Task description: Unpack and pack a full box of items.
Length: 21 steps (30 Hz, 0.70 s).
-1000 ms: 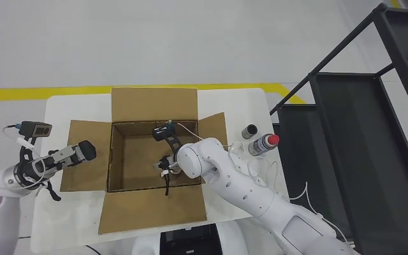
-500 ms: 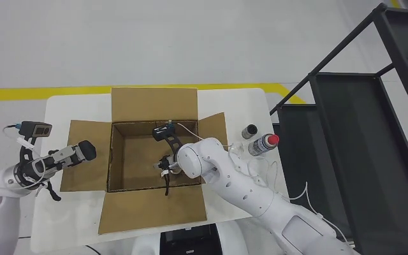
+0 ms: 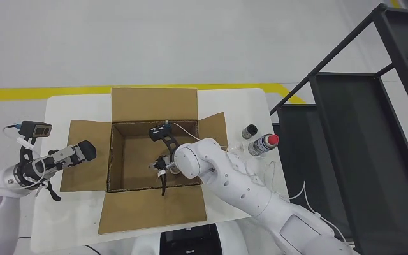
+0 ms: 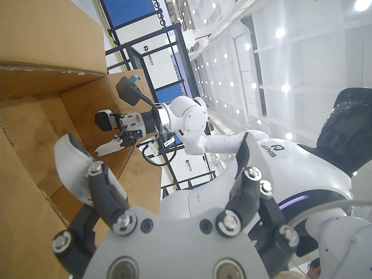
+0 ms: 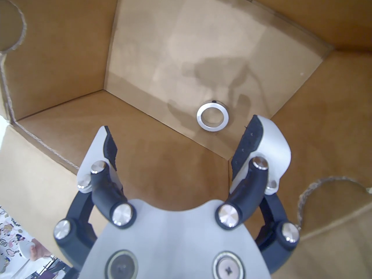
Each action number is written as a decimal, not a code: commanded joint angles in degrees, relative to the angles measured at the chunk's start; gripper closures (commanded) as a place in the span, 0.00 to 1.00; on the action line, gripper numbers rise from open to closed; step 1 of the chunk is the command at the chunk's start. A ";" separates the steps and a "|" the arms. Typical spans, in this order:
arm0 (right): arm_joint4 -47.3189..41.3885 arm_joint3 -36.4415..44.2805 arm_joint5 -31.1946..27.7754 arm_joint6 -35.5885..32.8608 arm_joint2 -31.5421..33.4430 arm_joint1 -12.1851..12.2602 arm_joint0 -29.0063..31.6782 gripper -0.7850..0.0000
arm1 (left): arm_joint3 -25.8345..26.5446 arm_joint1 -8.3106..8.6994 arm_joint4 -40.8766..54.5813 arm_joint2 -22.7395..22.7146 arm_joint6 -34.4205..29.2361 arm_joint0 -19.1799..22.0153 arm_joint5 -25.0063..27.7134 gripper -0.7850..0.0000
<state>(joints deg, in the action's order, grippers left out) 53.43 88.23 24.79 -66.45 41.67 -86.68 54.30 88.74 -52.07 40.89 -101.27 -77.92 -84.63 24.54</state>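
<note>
The cardboard box (image 3: 154, 102) sits open on the white table (image 3: 76, 105) with all 4 flaps folded out. Its brown inside is bare apart from 1 small metal ring (image 5: 199, 116). The ring is silvery and smooth-faced, and it lies flat on the box floor close to where the floor meets a wall.

The right gripper (image 5: 180, 126) hangs down inside the box just above the ring. Its 2 fingers are spread wide with nothing between them.

The left gripper (image 3: 83, 152) hovers outside the box over the left flap, also spread wide and holding nothing.

On the table to the right of the box stand 2 cans close together, a red-capped can (image 3: 262, 145) and a dark-topped can (image 3: 249, 131).
</note>
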 commanded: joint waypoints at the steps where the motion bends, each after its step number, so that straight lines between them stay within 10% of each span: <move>1: -0.74 -1.20 1.00 1.76 -0.81 -0.69 -1.18 0.00 | 0.00 0.00 0.00 0.00 0.00 0.00 0.00 0.00; 21: -1.85 -10.55 2.60 10.98 -5.94 -4.34 -5.28 0.00 | 0.00 0.00 0.00 0.00 0.00 0.00 0.00 0.00</move>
<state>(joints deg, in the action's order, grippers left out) 51.57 77.67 27.38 -55.47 35.73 -91.02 49.02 88.74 -52.07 40.89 -101.27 -77.92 -84.63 24.54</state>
